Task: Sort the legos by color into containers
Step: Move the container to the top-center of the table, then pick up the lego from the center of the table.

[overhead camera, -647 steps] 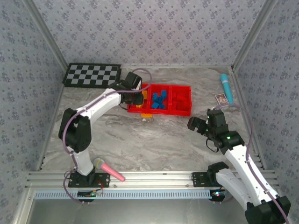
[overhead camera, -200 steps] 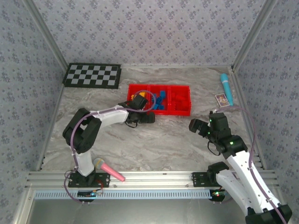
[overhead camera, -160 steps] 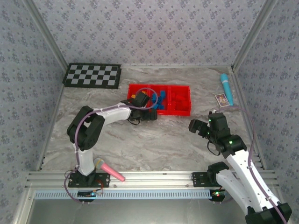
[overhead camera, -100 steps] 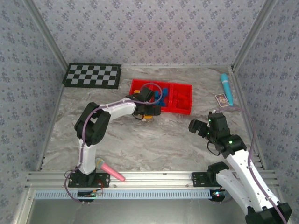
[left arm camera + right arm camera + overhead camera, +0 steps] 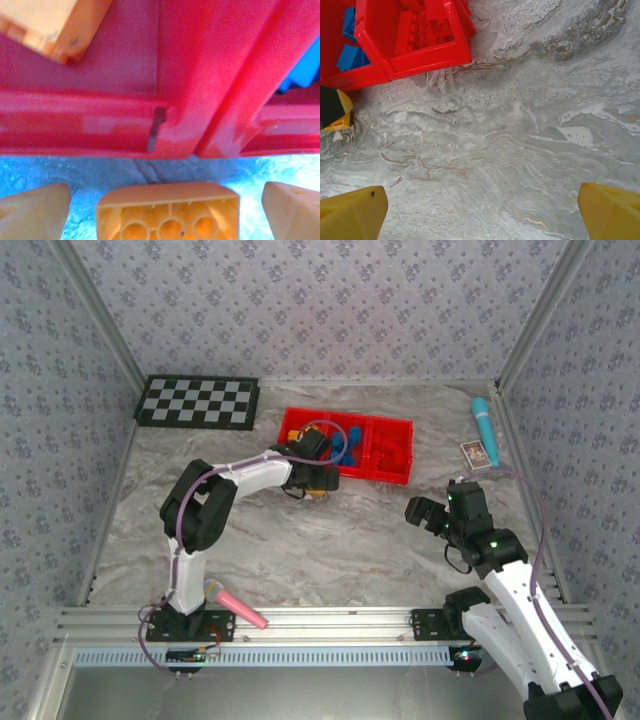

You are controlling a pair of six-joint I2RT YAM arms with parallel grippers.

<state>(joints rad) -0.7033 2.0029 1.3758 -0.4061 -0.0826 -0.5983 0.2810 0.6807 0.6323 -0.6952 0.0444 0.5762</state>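
From above, the left pincer (image 5: 318, 484) is stretched out to the near wall of the shallow bright red plastic three-compartment tray (image 5: 398, 479). It sits low over a small orange-yellow plastic brick (image 5: 320, 496) lying on the grey marbled table (image 5: 330, 550), just outside the tray. Blue bricks (image 5: 346, 450) fill the middle compartment and red bricks (image 5: 392, 452) the right one. The right pincer (image 5: 416, 510) hangs over bare table, well apart from the tray.

The left wrist camera looks straight along the fingers. The orange-yellow brick lies between the two pale fingertips (image 5: 32, 210), hollow underside toward the lens, with a gap showing on each side. So the jaws are spread wide and pinching nothing yet. The tray wall rises just beyond the brick. Another orange brick (image 5: 50, 25) lies inside the left compartment (surely where this one belongs).

From the right wrist camera, the yellow fingertips (image 5: 350, 212) stand far apart in the bottom corners with only table between them, so this pincer is spread and empty.

I'd judge the step in hand to be the pick-up of that stray brick. Next the jaws must close squarely on its sides, lift it clear of the wall without nudging the tray, and let it go over the left compartment.
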